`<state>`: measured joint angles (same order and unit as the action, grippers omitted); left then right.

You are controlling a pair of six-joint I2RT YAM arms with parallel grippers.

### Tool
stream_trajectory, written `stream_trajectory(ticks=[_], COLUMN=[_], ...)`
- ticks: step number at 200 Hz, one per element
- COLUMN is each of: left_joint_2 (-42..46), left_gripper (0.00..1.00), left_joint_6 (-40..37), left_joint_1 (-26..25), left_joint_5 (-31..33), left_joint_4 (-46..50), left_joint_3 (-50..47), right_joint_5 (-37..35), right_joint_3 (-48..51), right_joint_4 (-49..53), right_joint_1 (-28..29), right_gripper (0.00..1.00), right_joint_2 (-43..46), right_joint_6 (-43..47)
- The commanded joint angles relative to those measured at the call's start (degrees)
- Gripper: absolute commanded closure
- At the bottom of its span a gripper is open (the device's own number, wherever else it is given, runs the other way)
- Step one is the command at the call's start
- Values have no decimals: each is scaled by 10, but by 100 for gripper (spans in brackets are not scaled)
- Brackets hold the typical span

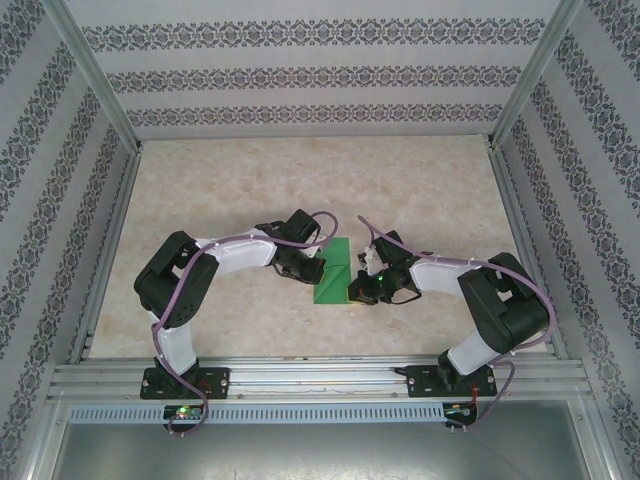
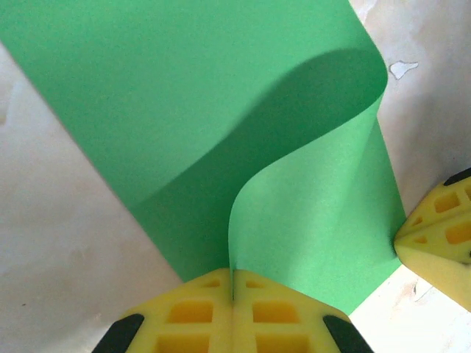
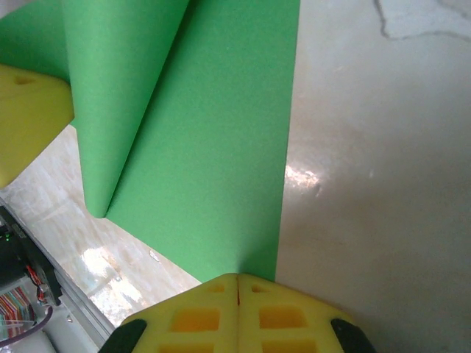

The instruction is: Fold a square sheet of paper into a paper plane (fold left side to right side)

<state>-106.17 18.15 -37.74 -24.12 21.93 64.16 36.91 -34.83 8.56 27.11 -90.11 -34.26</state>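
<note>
The bright green square sheet of paper (image 1: pixel 335 270) lies mid-table between both arms. My left gripper (image 1: pixel 313 270) is shut on its left edge; in the left wrist view the yellow jaws (image 2: pixel 232 287) pinch that edge, and the lifted side of the sheet (image 2: pixel 309 213) curls up and over the flat part (image 2: pixel 147 95). My right gripper (image 1: pixel 356 290) is shut, and its yellow tips (image 3: pixel 237 287) sit on the flat sheet (image 3: pixel 213 169) close to its right edge, with no paper between them. The rolled-over flap (image 3: pixel 125 88) shows at the upper left of the right wrist view.
The pale marble tabletop (image 1: pixel 300 190) lies open all around the sheet. An aluminium rail (image 1: pixel 320 375) runs along the near edge by the arm bases. Patterned walls (image 1: pixel 320 80) close in the back and both sides. Cables and electronics (image 3: pixel 15 294) sit near the rail.
</note>
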Motion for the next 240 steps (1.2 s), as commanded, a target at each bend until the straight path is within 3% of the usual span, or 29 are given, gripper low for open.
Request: stream_trajectory(ticks=[1, 140, 186, 240], left_joint_2=[-13, -36, -42, -41], left_gripper=[99, 99, 99, 99], left_joint_6=[-16, -17, -17, -16], left_joint_1=[8, 8, 8, 7], left_joint_5=[7, 14, 13, 14], left_joint_4=[24, 21, 21, 21], left_joint_3=[12, 12, 4, 0], right_joint_5=[-33, -26, 18, 45], right_joint_3=[3, 1, -9, -5], right_joint_4=[32, 32, 17, -97], right_joint_1=[-4, -4, -17, -10], right_gripper=[100, 100, 95, 100], right_joint_2=[-20, -20, 42, 59], right_joint_6=[10, 12, -6, -80])
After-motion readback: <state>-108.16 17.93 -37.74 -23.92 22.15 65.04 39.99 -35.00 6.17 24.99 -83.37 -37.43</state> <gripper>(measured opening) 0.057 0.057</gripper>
